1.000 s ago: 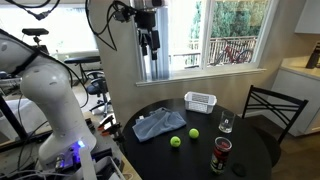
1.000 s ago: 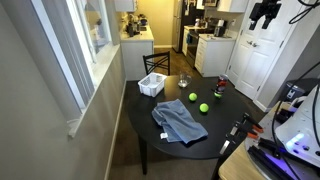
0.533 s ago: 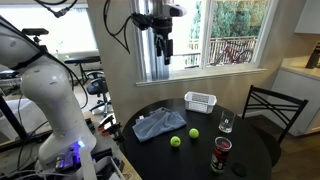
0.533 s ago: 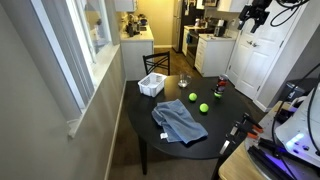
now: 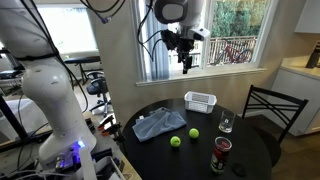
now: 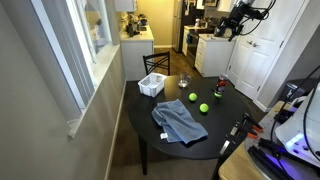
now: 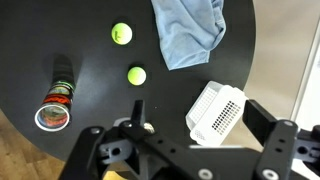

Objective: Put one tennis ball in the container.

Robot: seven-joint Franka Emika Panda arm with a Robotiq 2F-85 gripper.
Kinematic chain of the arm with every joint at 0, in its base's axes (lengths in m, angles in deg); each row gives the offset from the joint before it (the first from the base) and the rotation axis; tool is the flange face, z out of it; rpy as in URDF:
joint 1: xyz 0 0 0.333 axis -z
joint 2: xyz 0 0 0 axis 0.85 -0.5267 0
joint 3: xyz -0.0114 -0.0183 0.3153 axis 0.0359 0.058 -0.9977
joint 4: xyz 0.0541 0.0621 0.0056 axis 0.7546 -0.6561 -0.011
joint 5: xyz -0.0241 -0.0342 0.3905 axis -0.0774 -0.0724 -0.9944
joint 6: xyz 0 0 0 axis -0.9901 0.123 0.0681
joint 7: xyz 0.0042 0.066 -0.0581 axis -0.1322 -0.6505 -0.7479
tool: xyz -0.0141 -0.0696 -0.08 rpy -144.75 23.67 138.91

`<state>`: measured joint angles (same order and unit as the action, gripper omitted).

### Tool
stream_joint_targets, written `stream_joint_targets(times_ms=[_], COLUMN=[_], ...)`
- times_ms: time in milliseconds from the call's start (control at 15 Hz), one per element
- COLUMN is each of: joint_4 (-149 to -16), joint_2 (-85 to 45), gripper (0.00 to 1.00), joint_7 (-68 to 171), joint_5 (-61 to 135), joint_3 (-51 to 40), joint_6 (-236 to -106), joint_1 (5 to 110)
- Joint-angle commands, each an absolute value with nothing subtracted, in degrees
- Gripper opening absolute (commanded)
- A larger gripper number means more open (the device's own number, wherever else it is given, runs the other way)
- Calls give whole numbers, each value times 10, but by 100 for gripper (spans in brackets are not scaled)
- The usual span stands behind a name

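Two yellow-green tennis balls lie side by side on the round black table, seen in both exterior views (image 5: 175,141) (image 5: 193,132) (image 6: 193,97) (image 6: 204,108) and in the wrist view (image 7: 121,33) (image 7: 136,75). A white perforated basket (image 5: 200,101) (image 6: 152,85) (image 7: 217,110) stands near the table's edge. My gripper (image 5: 186,63) (image 6: 228,28) (image 7: 198,116) hangs high above the table, open and empty. In the wrist view the basket lies between its spread fingers, far below.
A crumpled blue-grey cloth (image 5: 157,125) (image 6: 178,122) (image 7: 188,30) lies beside the balls. A drinking glass (image 5: 226,124) (image 6: 184,80) and a red-labelled can (image 5: 221,152) (image 6: 219,88) (image 7: 58,95) stand on the table. A chair (image 5: 268,108) stands at the table.
The arm has swung sideways over the last second, carrying the open gripper from beside the window to high above the table and a little lower. Nothing on the table has moved.
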<state>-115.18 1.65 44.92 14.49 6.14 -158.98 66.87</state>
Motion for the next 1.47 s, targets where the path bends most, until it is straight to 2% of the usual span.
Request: stream_joint_targets(times_ms=[0, 600, 1400], joint_4=[-1118, -1095, -1094], joint_2=[-68, -176, -180], gripper=[100, 100, 100], joint_7=[443, 437, 452], joint_5=[125, 116, 139], joint_3=[48, 17, 12], joint_6=[-1658, -1760, -1750], joint_1=[677, 699, 704])
